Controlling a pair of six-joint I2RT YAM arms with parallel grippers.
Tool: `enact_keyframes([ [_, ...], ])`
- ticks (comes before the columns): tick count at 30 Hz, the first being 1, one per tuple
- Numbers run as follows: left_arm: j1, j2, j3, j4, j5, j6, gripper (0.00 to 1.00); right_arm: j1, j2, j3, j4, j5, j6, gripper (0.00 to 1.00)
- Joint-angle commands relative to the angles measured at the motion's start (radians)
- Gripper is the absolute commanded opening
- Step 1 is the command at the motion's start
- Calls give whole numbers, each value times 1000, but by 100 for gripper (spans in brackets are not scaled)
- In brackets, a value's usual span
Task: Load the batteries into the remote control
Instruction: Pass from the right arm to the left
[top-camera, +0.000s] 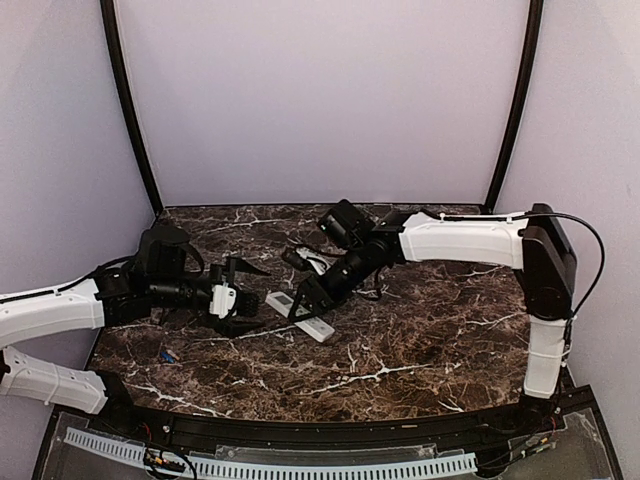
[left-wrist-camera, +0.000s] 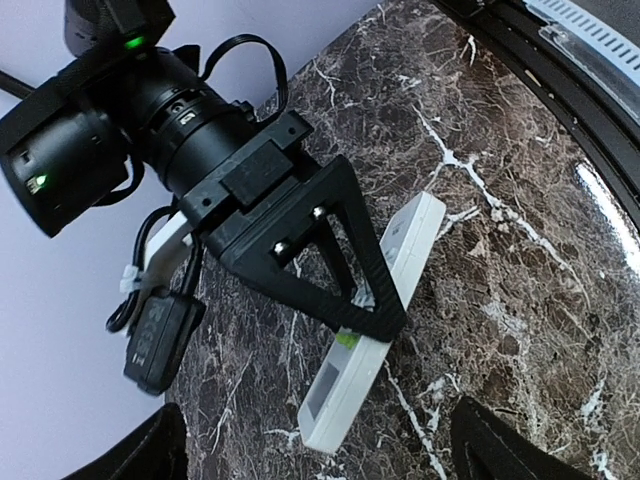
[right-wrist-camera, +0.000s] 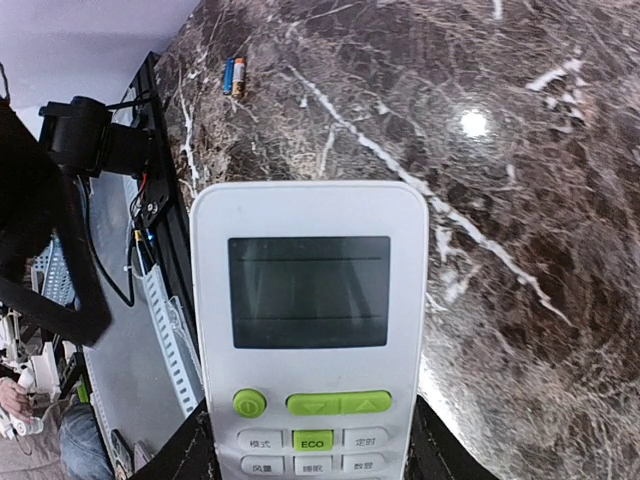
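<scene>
The white remote control (top-camera: 300, 316) is held face up above the dark marble table (top-camera: 420, 330), just left of centre. My right gripper (top-camera: 312, 298) is shut across its middle. In the right wrist view the remote (right-wrist-camera: 308, 300) fills the frame, its dark display and green buttons showing between my black fingers (right-wrist-camera: 190, 455). Two small batteries (right-wrist-camera: 233, 75), one blue and one orange, lie side by side far off on the table; in the top view they are a blue speck (top-camera: 168, 354) at the near left. My left gripper (top-camera: 238, 296) is open and empty, just left of the remote's (left-wrist-camera: 385, 300) display end.
The right arm's black finger frame (left-wrist-camera: 330, 260) and wrist (left-wrist-camera: 110, 130) hang over the remote in the left wrist view. A black rail and a white slotted strip (top-camera: 300, 466) run along the table's near edge. Purple walls close off the back and sides.
</scene>
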Motion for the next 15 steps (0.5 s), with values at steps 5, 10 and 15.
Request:
enact_keyframes([
  [5,-40,42,-46,-5,-93,110,87,67,60,86,27,-74,14,13],
  [10,-40,51,-41,-32,-131,123,77,81,53,67,48,-99,24,12],
  [15,-40,70,-24,-49,-127,118,66,96,45,64,60,-117,15,11],
])
